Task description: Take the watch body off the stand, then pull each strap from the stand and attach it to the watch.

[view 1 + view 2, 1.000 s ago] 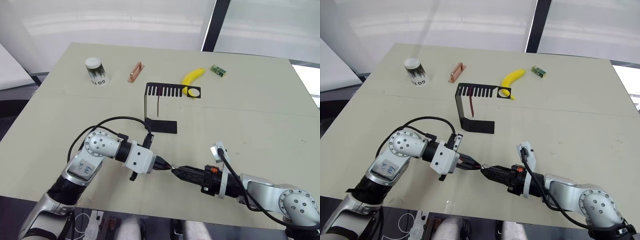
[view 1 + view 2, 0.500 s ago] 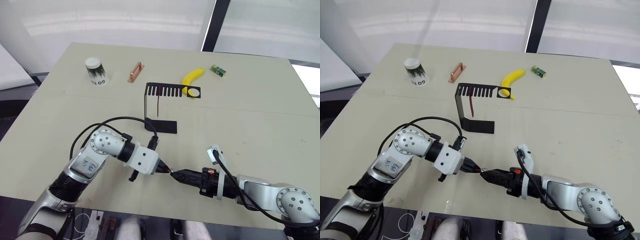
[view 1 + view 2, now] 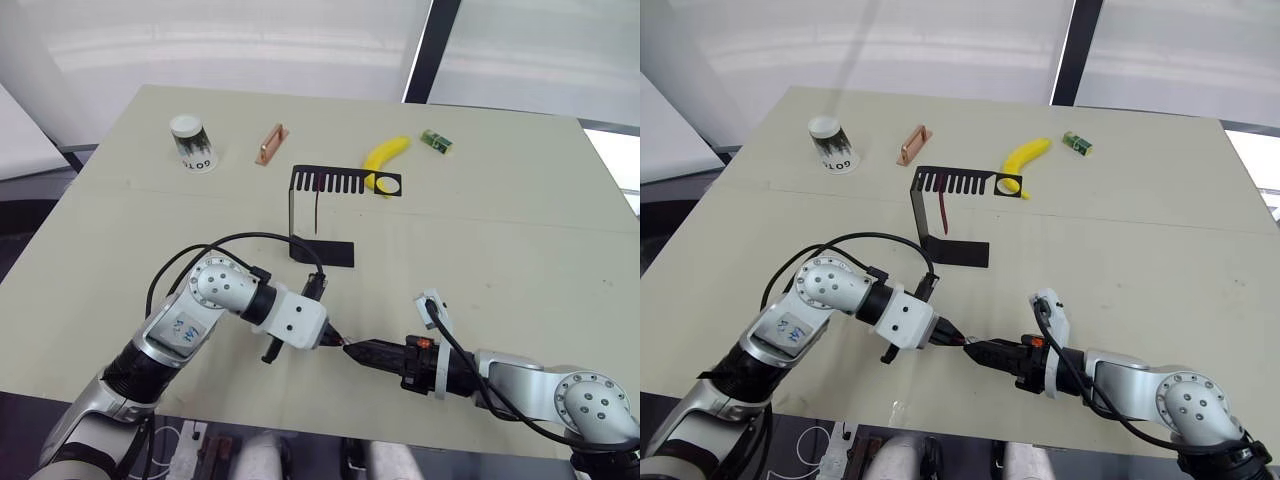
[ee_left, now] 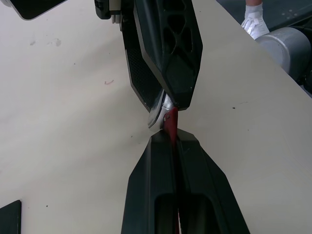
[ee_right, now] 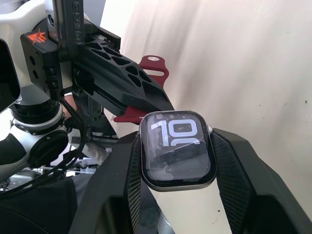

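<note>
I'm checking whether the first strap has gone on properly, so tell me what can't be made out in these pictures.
- The joint between the strap and the watch body: in the left wrist view the fingers of the right gripper cover it, so seating cannot be judged.
- Most of that strap: hidden between the left gripper's fingers.
- The second strap on the stand: too small in the head views to read how it hangs.
</note>
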Available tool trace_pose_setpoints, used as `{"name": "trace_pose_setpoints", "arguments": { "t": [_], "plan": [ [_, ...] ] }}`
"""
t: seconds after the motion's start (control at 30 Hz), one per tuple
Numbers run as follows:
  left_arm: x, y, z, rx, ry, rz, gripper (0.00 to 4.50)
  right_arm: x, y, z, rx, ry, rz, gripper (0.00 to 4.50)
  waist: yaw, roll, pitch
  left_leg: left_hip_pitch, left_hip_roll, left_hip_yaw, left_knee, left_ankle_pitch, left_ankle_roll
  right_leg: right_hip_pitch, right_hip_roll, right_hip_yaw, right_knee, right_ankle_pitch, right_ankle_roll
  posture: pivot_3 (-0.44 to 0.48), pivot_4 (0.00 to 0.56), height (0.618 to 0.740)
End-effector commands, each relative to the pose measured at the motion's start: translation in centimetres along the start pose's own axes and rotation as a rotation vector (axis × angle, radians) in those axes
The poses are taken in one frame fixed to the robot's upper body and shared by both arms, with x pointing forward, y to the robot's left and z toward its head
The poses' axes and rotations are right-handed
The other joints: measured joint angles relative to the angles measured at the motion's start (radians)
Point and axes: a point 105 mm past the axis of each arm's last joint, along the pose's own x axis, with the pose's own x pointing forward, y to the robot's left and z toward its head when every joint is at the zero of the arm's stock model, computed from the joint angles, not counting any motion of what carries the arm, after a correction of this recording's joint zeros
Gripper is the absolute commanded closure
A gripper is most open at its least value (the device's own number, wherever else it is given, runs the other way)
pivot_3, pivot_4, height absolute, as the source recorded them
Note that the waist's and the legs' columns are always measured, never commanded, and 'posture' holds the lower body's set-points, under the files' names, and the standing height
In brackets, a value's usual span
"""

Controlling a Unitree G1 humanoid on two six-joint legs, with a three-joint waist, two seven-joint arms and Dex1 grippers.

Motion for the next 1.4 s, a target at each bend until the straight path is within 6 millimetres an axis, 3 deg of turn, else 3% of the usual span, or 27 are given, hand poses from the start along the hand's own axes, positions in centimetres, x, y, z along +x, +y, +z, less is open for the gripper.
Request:
{"name": "trace_pose_setpoints", "arguments": {
  "t": [0.03, 0.43, 0.87, 1.4],
  "plan": [
    [0.7, -0.3, 1.4, 0.063, -0.047, -0.003, 4.50, 0.3, 1.9, -0.3, -0.002, 0.013, 0.089, 2.89, 0.000, 0.000, 0.000, 0.000, 0.000, 0.000, 0.000, 0.000, 0.000, 0.000, 0.000, 0.000, 0.000, 0.000, 0.000, 0.000, 0.150, 0.729],
    [0.8, -0.2, 0.7, 0.049, -0.021, -0.001, 4.50, 0.5, 2.2, -0.4, -0.007, 0.017, 0.104, 2.89, 0.000, 0.000, 0.000, 0.000, 0.000, 0.000, 0.000, 0.000, 0.000, 0.000, 0.000, 0.000, 0.000, 0.000, 0.000, 0.000, 0.150, 0.729],
    [1.0, 0.9, 2.0, 0.039, -0.019, 0.018, 4.50, 0.6, 2.4, -0.5, -0.008, 0.021, 0.109, 2.89, 0.000, 0.000, 0.000, 0.000, 0.000, 0.000, 0.001, 0.000, 0.000, 0.000, 0.000, 0.000, 0.001, 0.000, 0.000, 0.000, 0.150, 0.729],
    [0.8, 0.9, 1.6, 0.035, 0.009, 0.012, 4.50, 0.7, 2.5, 0.0, -0.015, 0.009, 0.117, 2.89, 0.000, 0.000, 0.000, 0.000, 0.000, 0.000, 0.002, 0.000, 0.000, 0.000, 0.000, 0.000, 0.001, 0.000, 0.000, 0.000, 0.150, 0.729]
  ]
}}
